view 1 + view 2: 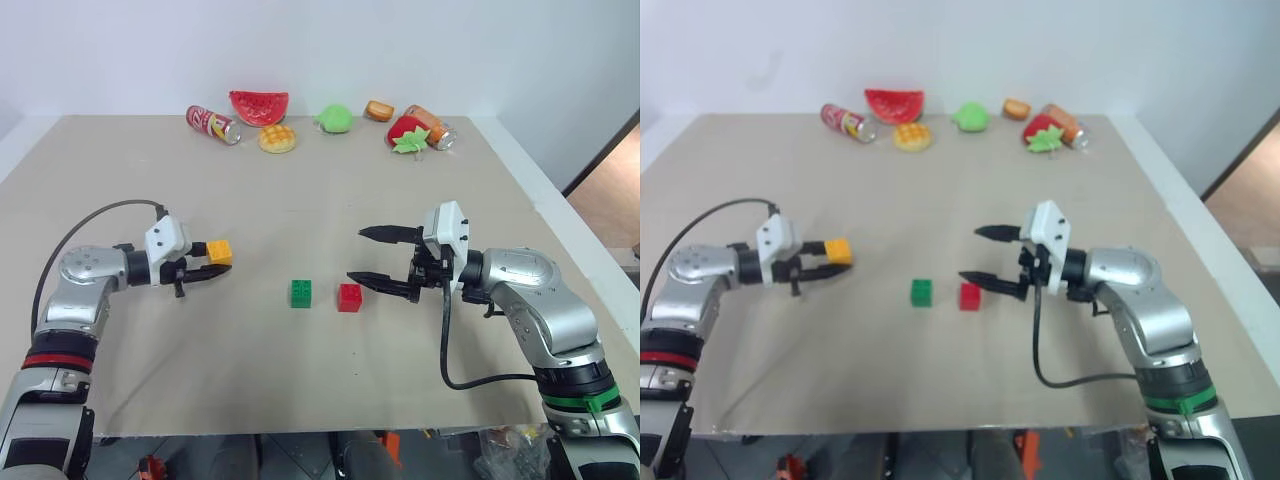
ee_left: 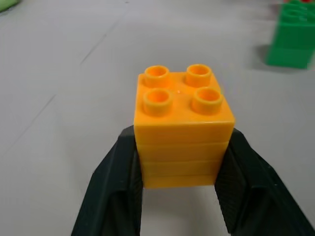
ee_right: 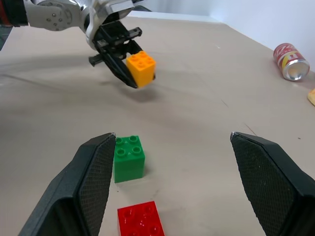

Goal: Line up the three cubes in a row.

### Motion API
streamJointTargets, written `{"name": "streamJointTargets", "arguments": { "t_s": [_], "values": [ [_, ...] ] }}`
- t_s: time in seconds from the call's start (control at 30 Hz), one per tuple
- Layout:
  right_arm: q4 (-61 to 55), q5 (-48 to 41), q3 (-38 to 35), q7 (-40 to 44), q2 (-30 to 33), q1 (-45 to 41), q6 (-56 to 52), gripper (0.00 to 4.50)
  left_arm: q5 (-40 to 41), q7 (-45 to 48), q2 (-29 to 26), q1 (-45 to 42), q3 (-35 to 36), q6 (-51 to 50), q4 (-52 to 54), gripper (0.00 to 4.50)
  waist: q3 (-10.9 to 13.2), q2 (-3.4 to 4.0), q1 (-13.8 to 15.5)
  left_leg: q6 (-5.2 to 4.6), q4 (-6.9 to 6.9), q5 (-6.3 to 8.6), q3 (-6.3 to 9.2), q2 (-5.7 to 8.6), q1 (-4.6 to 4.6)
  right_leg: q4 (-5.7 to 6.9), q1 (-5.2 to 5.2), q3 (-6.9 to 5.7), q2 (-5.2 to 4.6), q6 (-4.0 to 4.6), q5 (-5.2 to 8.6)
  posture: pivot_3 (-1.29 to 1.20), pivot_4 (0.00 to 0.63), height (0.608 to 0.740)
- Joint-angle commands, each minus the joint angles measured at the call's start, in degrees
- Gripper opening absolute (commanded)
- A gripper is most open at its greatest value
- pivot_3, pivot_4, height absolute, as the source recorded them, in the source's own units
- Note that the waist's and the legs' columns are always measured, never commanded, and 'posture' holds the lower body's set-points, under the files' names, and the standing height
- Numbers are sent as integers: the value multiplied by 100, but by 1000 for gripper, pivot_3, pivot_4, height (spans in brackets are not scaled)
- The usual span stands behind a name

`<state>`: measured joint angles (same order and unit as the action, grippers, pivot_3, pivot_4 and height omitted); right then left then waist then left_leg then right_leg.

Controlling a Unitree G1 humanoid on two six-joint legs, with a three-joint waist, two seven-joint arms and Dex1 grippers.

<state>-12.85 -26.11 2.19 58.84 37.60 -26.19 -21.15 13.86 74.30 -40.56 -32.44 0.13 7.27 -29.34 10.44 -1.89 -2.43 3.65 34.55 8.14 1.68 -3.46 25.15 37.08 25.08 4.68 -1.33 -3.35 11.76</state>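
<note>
My left gripper is shut on the yellow-orange cube, holding it above the table at the left; the wrist view shows the studded cube squeezed between both black fingers. The green cube and the red cube sit side by side on the table's middle, a small gap between them. My right gripper hovers open just right of the red cube, pointing left. In the right wrist view the green cube and red cube lie between its spread fingers.
Along the table's far edge lie a red soda can, a watermelon slice, a waffle-like pastry, a green toy fruit, a small pastry, a strawberry and another can. The table's right edge drops off.
</note>
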Motion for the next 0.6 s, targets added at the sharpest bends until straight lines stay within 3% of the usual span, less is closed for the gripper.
{"name": "streamJointTargets", "arguments": {
  "t_s": [0.03,0.33,0.6],
  "values": [
    [-175,-70,-158,48,108,-13,13,3874,141,560,-116,-46,-54,187,209,1692,0,0,-3,0,1,0,-1,0,0,0,0,0,0,1,-1,0,150,740],
    [-289,-136,-210,43,215,49,-104,3874,356,1192,74,85,-246,72,639,1692,0,0,-17,-2,-2,0,1,-3,-2,4,3,0,4,2,-2,0,150,740],
    [-453,-185,-317,-8,334,142,-265,3874,-47,873,974,-118,-507,1047,-259,1692,0,0,-13,-4,4,-1,1,-2,-5,7,-2,0,4,-1,-4,0,150,740]
  ]
}}
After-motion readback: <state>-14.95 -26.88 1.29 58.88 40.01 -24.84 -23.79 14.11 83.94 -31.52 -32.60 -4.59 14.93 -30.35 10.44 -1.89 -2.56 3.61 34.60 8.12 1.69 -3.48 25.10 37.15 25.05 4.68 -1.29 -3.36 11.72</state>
